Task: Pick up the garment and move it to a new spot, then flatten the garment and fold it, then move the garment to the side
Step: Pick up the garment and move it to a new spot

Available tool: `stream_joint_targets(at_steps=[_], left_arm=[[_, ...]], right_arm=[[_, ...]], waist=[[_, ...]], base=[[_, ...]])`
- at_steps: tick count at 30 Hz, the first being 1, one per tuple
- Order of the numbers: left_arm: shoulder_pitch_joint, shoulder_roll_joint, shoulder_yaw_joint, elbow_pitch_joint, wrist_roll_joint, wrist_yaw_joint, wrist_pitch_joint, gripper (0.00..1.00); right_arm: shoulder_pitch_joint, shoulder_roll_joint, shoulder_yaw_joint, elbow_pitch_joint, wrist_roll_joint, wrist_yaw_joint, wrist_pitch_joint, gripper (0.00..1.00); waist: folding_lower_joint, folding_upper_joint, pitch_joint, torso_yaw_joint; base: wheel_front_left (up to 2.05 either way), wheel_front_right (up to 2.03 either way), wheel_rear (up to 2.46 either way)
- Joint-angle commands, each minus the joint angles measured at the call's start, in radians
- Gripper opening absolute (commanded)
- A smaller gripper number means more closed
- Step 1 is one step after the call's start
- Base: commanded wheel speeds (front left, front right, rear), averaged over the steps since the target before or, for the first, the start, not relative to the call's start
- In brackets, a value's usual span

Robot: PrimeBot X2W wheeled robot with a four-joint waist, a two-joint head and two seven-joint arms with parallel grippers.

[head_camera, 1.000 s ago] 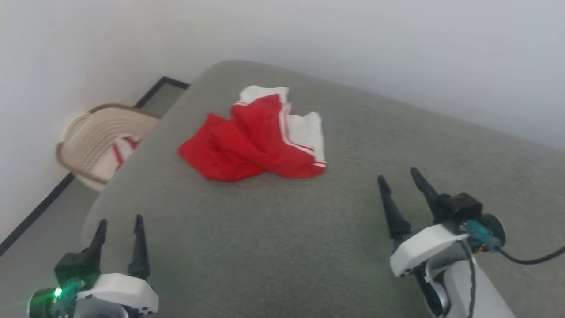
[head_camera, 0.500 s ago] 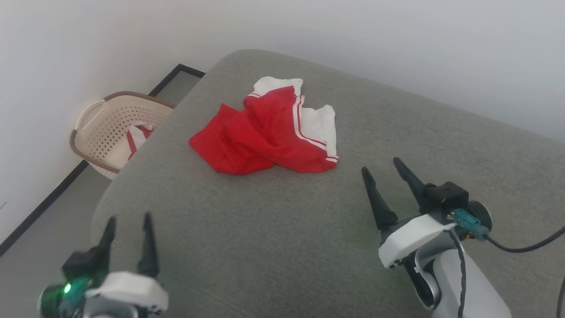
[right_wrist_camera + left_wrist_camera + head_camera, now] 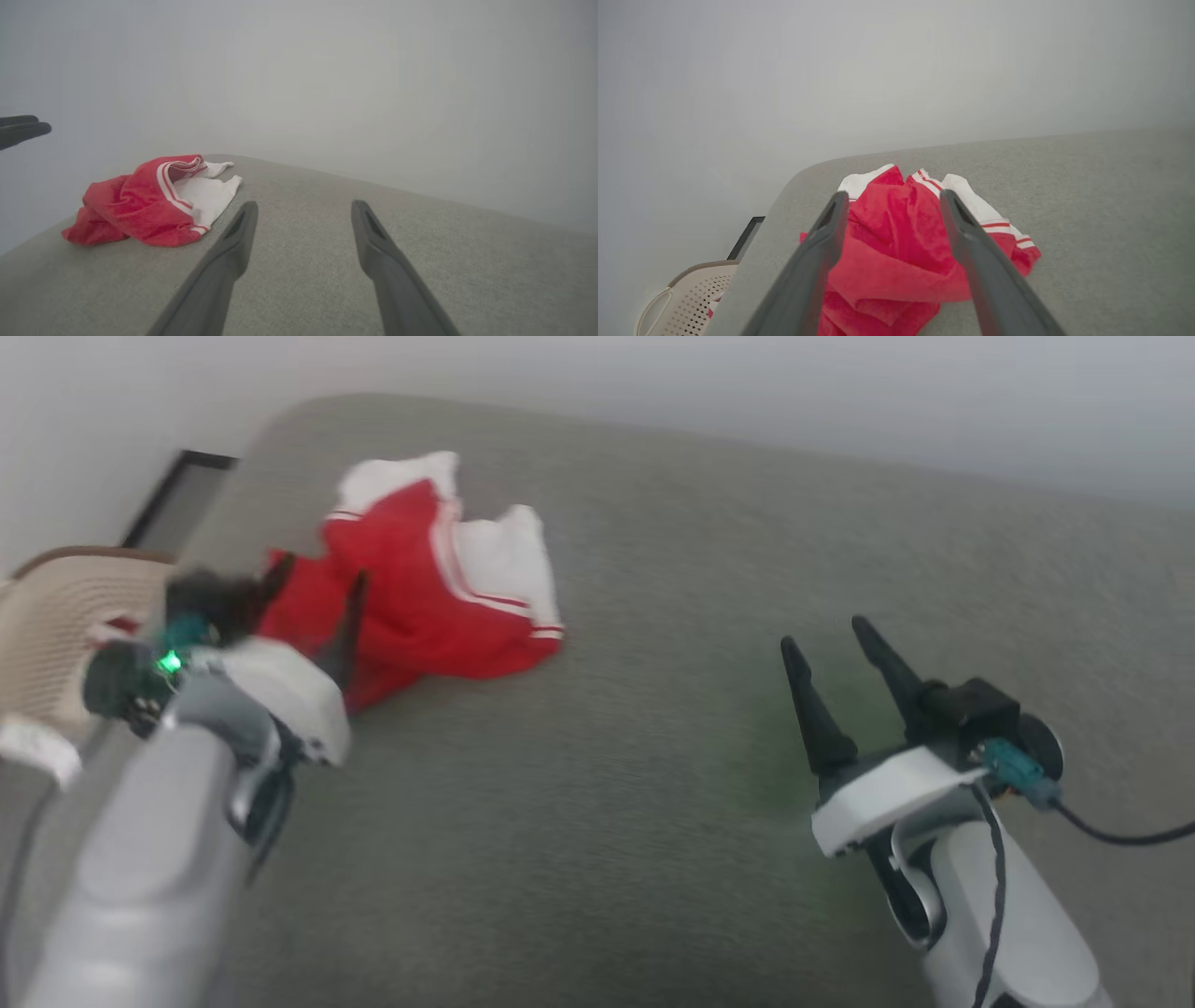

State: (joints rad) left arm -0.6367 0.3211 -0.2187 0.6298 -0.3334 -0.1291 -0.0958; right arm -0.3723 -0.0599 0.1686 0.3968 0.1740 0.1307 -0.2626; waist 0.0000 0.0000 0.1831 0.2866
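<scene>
The garment (image 3: 425, 588) is a crumpled red shirt with white sleeves and striped trim, lying on the grey cushioned surface (image 3: 653, 784) toward its far left. My left gripper (image 3: 317, 581) hovers open high above the garment's near-left side, fingers pointing at it; nothing is between them. Seen from the left wrist, the garment (image 3: 896, 247) lies ahead between and below the spread fingers. My right gripper (image 3: 823, 642) stands open above bare cushion, well right of the garment. From the right wrist, the garment (image 3: 145, 205) lies to the left, apart from that gripper (image 3: 303, 207).
A beige perforated laundry basket (image 3: 56, 625) with red-and-white cloth inside stands on the floor beyond the cushion's left edge. A white wall rises behind. The cushion's rounded left edge drops off near the garment.
My left arm has risen and reached forward to the garment's near side. The head camera has swung, shifting the whole scene leftward. The right gripper has shifted a little and sunk slightly.
</scene>
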Motion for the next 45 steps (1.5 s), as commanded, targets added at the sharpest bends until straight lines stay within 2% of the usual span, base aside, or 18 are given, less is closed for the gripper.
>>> stream_joint_targets(at_steps=[1,5,8,9,13,19,25,26,27,28,34,40,45], left_arm=[[-0.035,0.021,-0.04,0.033,-0.045,-0.001,0.057,1.0],[-0.13,0.112,-0.126,0.113,-0.238,-0.001,0.27,1.0],[-0.178,0.173,-0.146,0.167,-0.362,-0.001,0.42,1.0],[-0.178,0.173,-0.146,0.167,-0.362,-0.001,0.42,1.0],[-0.228,0.228,-0.142,0.236,-0.466,-0.001,0.547,1.0],[-0.245,0.251,-0.209,0.287,-0.534,-0.001,0.664,1.0],[-0.241,0.22,-0.263,0.336,-0.581,-0.001,0.713,1.0],[-0.241,0.215,-0.269,0.341,-0.592,-0.001,0.713,0.98],[-0.241,0.212,-0.271,0.345,-0.6,-0.001,0.703,0.41],[-0.24,0.21,-0.273,0.349,-0.609,-0.001,0.691,0.0],[-0.257,0.245,-0.277,0.299,-0.65,-0.006,0.584,0.0],[-0.294,0.304,-0.298,0.207,-0.684,-0.001,0.49,0.0],[-0.306,0.287,-0.345,0.052,-0.736,-0.001,0.488,0.0]], right_arm=[[-0.016,0.001,-0.006,-0.005,-0.002,0.0,-0.003,1.0],[-0.031,0.005,-0.016,-0.019,0.003,0.0,-0.003,1.0],[-0.045,0.006,-0.016,-0.028,0.007,0.0,-0.003,1.0],[-0.045,0.006,-0.016,-0.028,0.007,0.0,-0.003,1.0],[-0.065,0.01,-0.008,-0.044,0.01,0.0,-0.003,1.0],[-0.096,0.011,0.004,-0.067,0.017,0.0,-0.003,1.0],[-0.113,0.01,0.009,-0.088,0.017,0.0,-0.003,1.0],[-0.115,0.01,0.01,-0.092,0.017,0.0,-0.003,1.0],[-0.116,0.01,0.012,-0.095,0.017,0.0,-0.003,1.0],[-0.114,0.011,0.016,-0.097,0.019,0.0,-0.003,1.0],[-0.082,0.01,0.015,-0.093,0.032,0.0,-0.003,1.0],[-0.035,0.009,-0.016,-0.09,0.067,0.0,-0.003,1.0],[0.004,0.007,-0.041,-0.097,0.1,0.0,-0.003,1.0]], waist=[[0.0,0.0,0.088,-0.106],[0.0,0.0,0.129,-0.179],[0.0,0.0,0.159,-0.225],[0.0,0.0,0.159,-0.225],[0.0,0.0,0.204,-0.276],[0.0,0.0,0.271,-0.321],[0.0,0.0,0.301,-0.337],[0.0,0.0,0.301,-0.337],[0.0,0.0,0.298,-0.336],[0.0,0.0,0.292,-0.335],[0.0,0.0,0.223,-0.324],[0.0,0.0,0.133,-0.312],[0.0,0.0,0.088,-0.326]], base=[[0.0,0.0,0.0],[0.0,0.0,0.0],[0.0,0.0,0.0],[0.0,0.0,0.0],[0.0,0.0,0.0],[0.0,0.0,0.0],[0.0,0.0,0.0],[0.0,0.0,0.0],[0.0,0.0,0.0],[0.0,0.0,0.0],[0.0,0.0,0.0],[0.0,0.0,0.0],[0.0,0.0,0.0]])
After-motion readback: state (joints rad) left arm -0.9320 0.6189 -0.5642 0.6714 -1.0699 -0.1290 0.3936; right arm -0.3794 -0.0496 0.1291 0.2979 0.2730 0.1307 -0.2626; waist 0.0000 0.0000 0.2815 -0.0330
